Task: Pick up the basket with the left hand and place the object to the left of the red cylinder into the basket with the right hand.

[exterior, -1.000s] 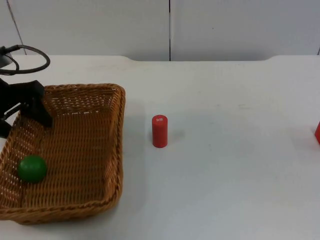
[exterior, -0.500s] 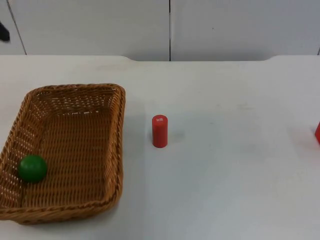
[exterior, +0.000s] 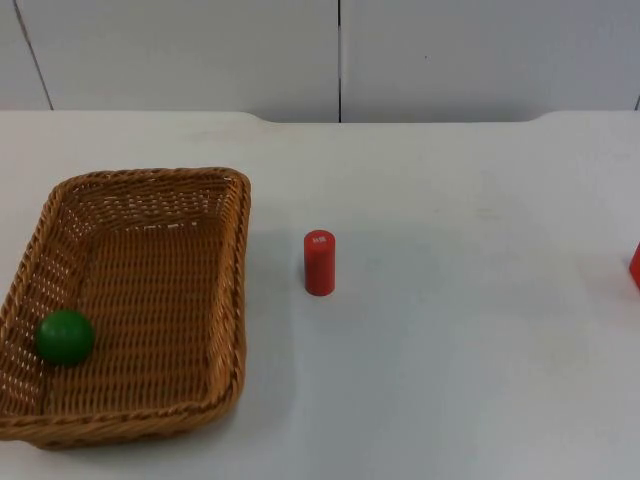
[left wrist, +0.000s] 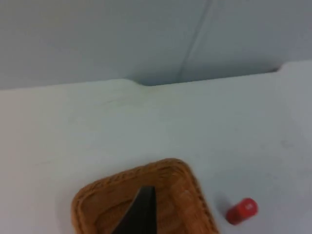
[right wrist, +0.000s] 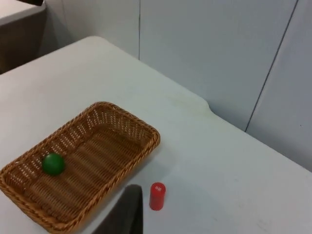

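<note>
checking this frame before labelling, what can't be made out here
- Red thing in the top view: cut off by the picture's edge, shape unclear.
- Left gripper, left wrist view: one blurred fingertip over the basket; open or shut unclear.
- Right gripper, right wrist view: the same, beside the cylinder.

red cylinder [exterior: 319, 262] upright mid-table, basket [exterior: 225, 300] just left

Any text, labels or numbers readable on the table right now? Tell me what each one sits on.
Red cylinder: a small pale mark on its top face, too small and blurred to read.
Wicker basket: no text or label visible.
Green ball, lying in the basket: no marking visible.
White table: no writing visible.
</note>
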Available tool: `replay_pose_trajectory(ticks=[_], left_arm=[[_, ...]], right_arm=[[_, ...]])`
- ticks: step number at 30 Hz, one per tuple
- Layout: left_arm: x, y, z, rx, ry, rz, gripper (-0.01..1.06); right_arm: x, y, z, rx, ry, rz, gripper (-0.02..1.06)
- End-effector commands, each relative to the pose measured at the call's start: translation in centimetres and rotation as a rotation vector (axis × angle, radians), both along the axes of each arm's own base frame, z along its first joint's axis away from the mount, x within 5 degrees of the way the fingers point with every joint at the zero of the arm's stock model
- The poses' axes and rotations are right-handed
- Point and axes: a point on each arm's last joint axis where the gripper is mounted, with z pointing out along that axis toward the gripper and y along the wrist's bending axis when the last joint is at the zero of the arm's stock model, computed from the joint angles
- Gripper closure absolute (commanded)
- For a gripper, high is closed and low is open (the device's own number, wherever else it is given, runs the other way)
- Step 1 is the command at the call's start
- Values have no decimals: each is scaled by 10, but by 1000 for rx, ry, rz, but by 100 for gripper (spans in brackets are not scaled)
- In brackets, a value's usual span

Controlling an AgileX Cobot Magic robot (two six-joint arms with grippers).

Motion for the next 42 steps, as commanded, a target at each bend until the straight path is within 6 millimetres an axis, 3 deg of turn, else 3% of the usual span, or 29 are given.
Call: replay_pose_trajectory(ticks=[1, 3, 7, 8, 13, 14, 18, 19, 23, 34, 38, 42], left_arm=[[-14, -8, 5, 18, -9, -42, 10], [-23, -13, 6, 18, -22, -60, 10], [-63, -16, -10, 15, -79, -39, 10], [-63, -16, -10, 15, -79, -39, 10], [-122, -12, -45, 29, -191, 31, 10], [-122, -12, -45, 29, -191, 31, 10], [-162, -11, -67, 44, -262, 45, 10], [-162, -11, -67, 44, -262, 45, 10], [-193, -4, -79, 54, -287, 136, 10], [-243, 16, -94, 114, -290, 368, 10], [-251, 17, -100, 123, -272, 388, 10], [-247, 18, -113, 120, -195, 393, 10]], right_arm=[[-9, -8, -3, 29, -34, -6, -1], [-17, -14, -10, 39, -35, -8, -1], [-37, -30, -18, 80, -49, -17, -1], [-37, -30, -18, 80, -49, -17, -1], [-63, -50, -40, 102, -37, -27, -1], [-63, -50, -40, 102, -37, -27, -1], [-78, -61, -63, 104, -37, -27, -1], [-78, -61, -63, 104, -37, -27, -1], [-91, -71, -82, 114, -37, -24, -1], [-128, -100, -100, 138, -32, -33, -1], [-137, -106, -105, 139, -20, -32, -1], [-145, -112, -110, 139, -11, -29, -1]])
